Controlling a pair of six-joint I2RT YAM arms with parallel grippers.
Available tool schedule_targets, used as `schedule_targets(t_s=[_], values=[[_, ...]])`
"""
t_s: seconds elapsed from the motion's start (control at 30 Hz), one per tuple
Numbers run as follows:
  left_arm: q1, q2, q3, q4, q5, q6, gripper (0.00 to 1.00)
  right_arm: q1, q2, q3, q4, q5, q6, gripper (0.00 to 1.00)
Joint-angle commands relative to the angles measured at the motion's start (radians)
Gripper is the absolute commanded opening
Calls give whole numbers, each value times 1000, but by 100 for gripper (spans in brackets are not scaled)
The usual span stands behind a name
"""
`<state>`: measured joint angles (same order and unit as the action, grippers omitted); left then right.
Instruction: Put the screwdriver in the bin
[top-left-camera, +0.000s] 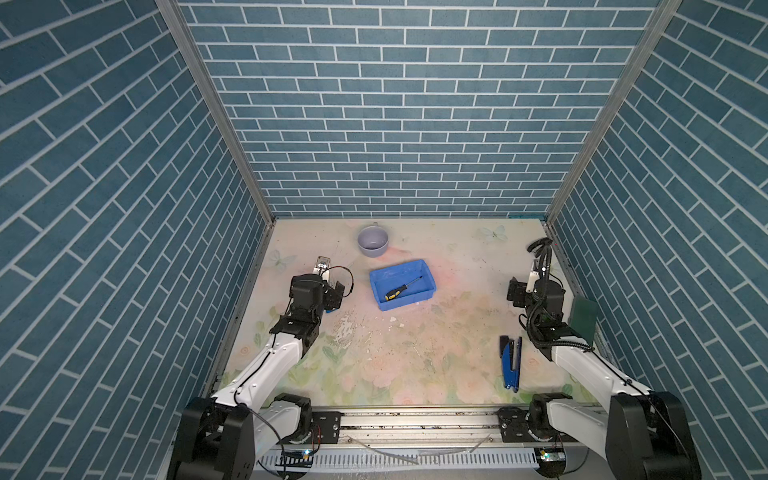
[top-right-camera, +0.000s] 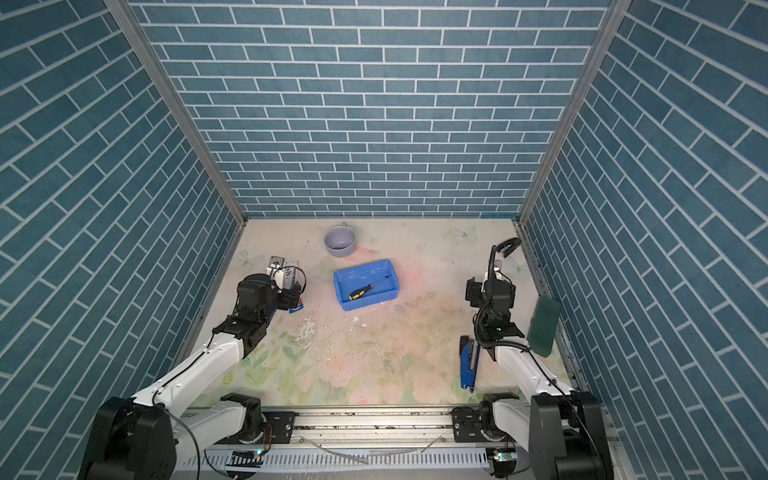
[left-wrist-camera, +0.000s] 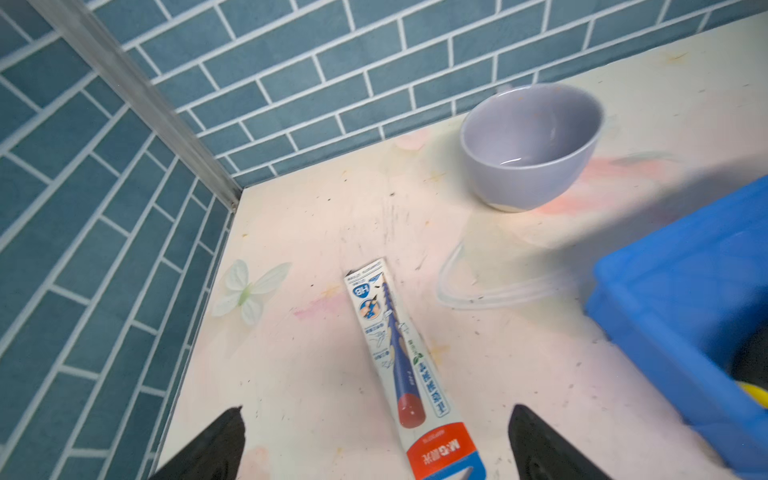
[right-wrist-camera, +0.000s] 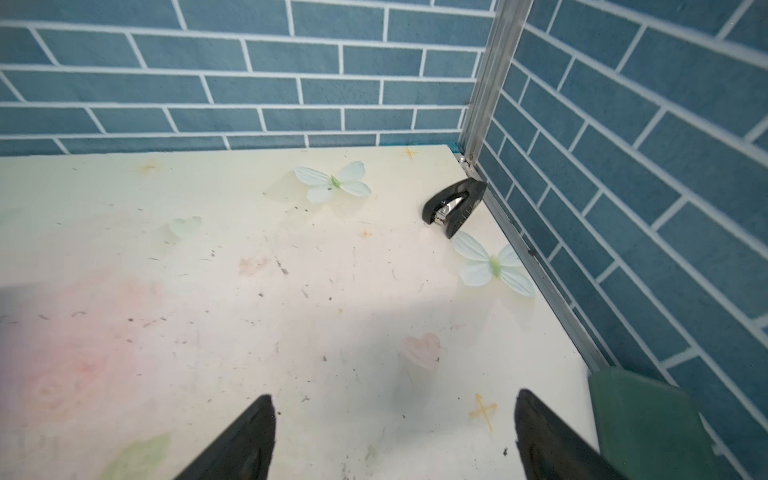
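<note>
The screwdriver (top-left-camera: 400, 288) (top-right-camera: 365, 289), with its black-and-yellow handle, lies slantwise inside the blue bin (top-left-camera: 405, 303) (top-right-camera: 370, 303) at mid-table in both top views. The left wrist view catches a corner of the bin (left-wrist-camera: 685, 291) and a sliver of the yellow handle (left-wrist-camera: 754, 392). My left gripper (left-wrist-camera: 376, 415) (top-left-camera: 336, 297) hangs open to the left of the bin, above a pencil packet, holding nothing. Far off by the right wall, my right gripper (right-wrist-camera: 395, 395) (top-left-camera: 515, 293) stands open over bare table.
A grey-lilac cup (top-left-camera: 372, 241) (left-wrist-camera: 532, 145) stands behind the bin. The pencil packet (left-wrist-camera: 395, 345) lies under the left gripper. A blue stapler (top-left-camera: 511, 361) lies front right, a green pad (top-left-camera: 584, 313) leans on the right wall, and a small black stapler (right-wrist-camera: 455, 205) sits in the far right corner.
</note>
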<state>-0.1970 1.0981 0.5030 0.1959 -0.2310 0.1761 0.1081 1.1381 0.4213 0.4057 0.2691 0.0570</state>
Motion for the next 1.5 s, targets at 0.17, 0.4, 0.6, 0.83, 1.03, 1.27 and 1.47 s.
schedule_targets(t_s=[0.17,0.4,0.6,0.83,1.03,1.27,1.47], values=[[33,168,-139,592,-96,43,100,-104,258,-37,354,-130,-15,88],[49,243,-30,491,-51,35,100,-157,395,-20,428,-233,12,88],[49,232,-61,436,-67,-49,100,-173,399,-26,454,-272,14,88],[107,378,-119,649,4,-93,100,-173,399,-23,445,-274,13,87],[148,426,-123,674,74,-121,100,-173,399,-20,440,-275,10,86],[148,436,-131,704,67,-115,100,-173,399,-19,440,-272,9,86],[148,433,-131,699,68,-118,100,-172,400,-19,440,-274,9,86]])
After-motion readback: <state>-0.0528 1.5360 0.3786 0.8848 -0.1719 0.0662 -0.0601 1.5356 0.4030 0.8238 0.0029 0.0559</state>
